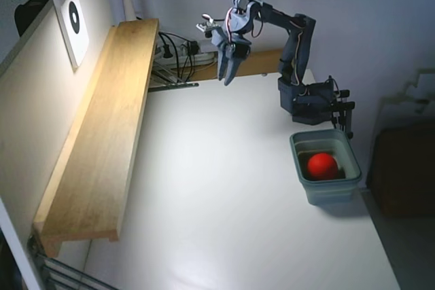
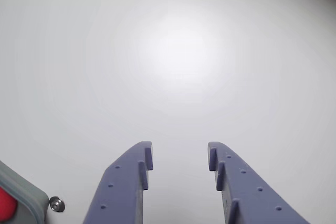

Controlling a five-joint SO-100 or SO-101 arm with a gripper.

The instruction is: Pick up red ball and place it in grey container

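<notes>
The red ball [image 1: 322, 166] lies inside the grey container [image 1: 308, 185], which stands at the right edge of the white table in the fixed view. My gripper [image 1: 226, 77] hangs high over the far middle of the table, well away from the container, pointing down. In the wrist view the gripper [image 2: 179, 157] is open, its two blue fingers [image 2: 126, 182] apart with only bare white table between them. A corner of the container [image 2: 26, 198] and a sliver of the ball [image 2: 4, 205] show at the lower left of that view.
A long wooden shelf [image 1: 102, 134] runs along the left wall. Cables and a power strip [image 1: 178, 52] lie at the far edge behind the arm. The arm's base [image 1: 309, 103] is clamped just behind the container. A small metal screw [image 2: 56, 203] sits beside the container.
</notes>
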